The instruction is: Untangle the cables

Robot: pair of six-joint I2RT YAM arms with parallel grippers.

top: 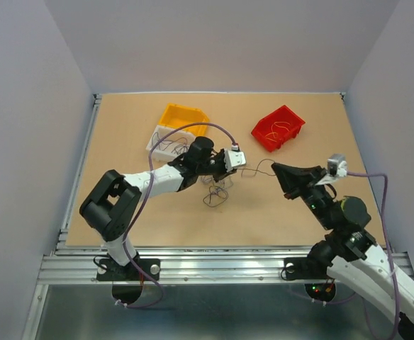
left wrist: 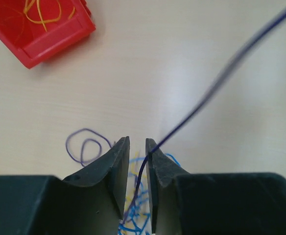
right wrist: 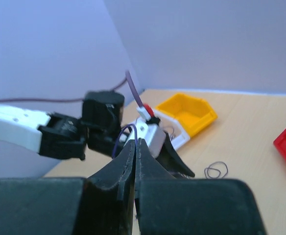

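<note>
Task status: partly done, with the main work outstanding by my assessment. The cables [top: 215, 193] lie as a knotted clump about the middle of the surface [top: 292, 212], slightly toward its left edge, directly beneath the left gripper [left wrist: 136, 142]. That gripper's jaws stand a narrow slit apart; the purple strand [left wrist: 216, 83] passes through the slit along the inner face of one finger and does not appear pinched. The right gripper [right wrist: 134, 143] is fully closed on the other end of the same strand, which hangs as a line between the two arms above the surface. Sorting appears to have begun. The red bin [left wrist: 59, 39], toward the far right corner, holds orange-yellow strands [left wrist: 40, 12], and the white bin [top: 154, 145], toward the far left, holds dark strands [top: 170, 145]. The yellow bin [top: 186, 108] sits just behind the white one, and its contents cannot be made out. One purple loop [left wrist: 84, 147] lies loose on the surface beside the clump, which shows blue and yellow wire mixed in. The surface is a light wood board with a metal rail [top: 214, 265] along the near edge, where both arm bases are bolted. Plain pale walls [top: 23, 106] enclose the left, far and right sides.
</note>
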